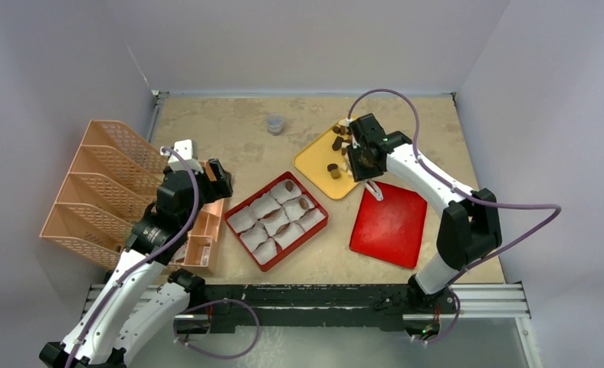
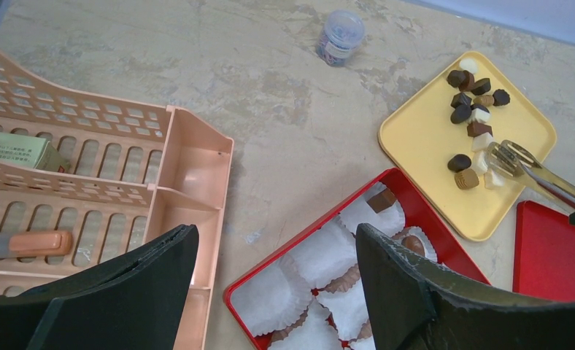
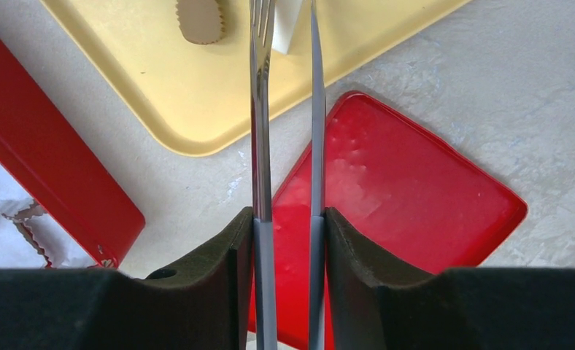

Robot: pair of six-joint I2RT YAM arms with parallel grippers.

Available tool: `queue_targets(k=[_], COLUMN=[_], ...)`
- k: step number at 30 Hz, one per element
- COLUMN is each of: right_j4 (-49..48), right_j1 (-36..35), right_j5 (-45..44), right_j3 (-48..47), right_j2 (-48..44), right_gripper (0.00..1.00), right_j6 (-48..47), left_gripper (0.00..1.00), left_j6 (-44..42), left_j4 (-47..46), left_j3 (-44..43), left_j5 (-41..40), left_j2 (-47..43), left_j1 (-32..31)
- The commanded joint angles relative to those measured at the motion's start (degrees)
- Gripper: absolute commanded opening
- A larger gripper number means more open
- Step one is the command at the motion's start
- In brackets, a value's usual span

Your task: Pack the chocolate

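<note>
Chocolate – small dark-brown, light-brown and cream-white chunks, clustered toward the far corner of a square yellow plastic tray. Brown pieces sit in white crinkled paper cups inside the square red box, which lies just beside the tray on the mottled beige tabletop. Right gripper: clamped on a pair of slim metal tongs, whose blades stand slightly apart. Their tips are over the tray with a cream-white piece between them – whether it is pinched cannot be told. Flat red lid: on the tabletop beneath that gripper, near the tray. Left gripper: spread wide, holding nothing, above the gap between the red box and a peach slatted plastic organiser. Small clear jar: far side, well apart.
</note>
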State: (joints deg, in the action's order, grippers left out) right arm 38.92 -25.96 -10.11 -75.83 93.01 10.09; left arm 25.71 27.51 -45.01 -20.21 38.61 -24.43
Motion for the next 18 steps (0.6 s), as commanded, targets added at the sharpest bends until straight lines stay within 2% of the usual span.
queue_targets(k=[1, 12, 18], right_j4=[1.6, 1.1, 3.2], right_j1=[0.3, 0.3, 0.2], right_j5=[-1.9, 2.9, 1.4], right_j3=[-0.1, 2.0, 3.6], right_j2=[-3.6, -3.8, -4.0], right_gripper=[0.39, 0.41, 0.41], right_j6=[1.1, 1.3, 2.3], left_gripper=[0.78, 0.78, 0.78], left_j6=[-0.8, -0.9, -1.0], left_j4=[-1.8, -2.0, -2.1], left_j3=[-0.9, -0.9, -0.9], left_j5=[-0.5, -0.3, -0.3], left_j2=[-0.5, -0.2, -0.2], left_j1=[0.3, 0.3, 0.3])
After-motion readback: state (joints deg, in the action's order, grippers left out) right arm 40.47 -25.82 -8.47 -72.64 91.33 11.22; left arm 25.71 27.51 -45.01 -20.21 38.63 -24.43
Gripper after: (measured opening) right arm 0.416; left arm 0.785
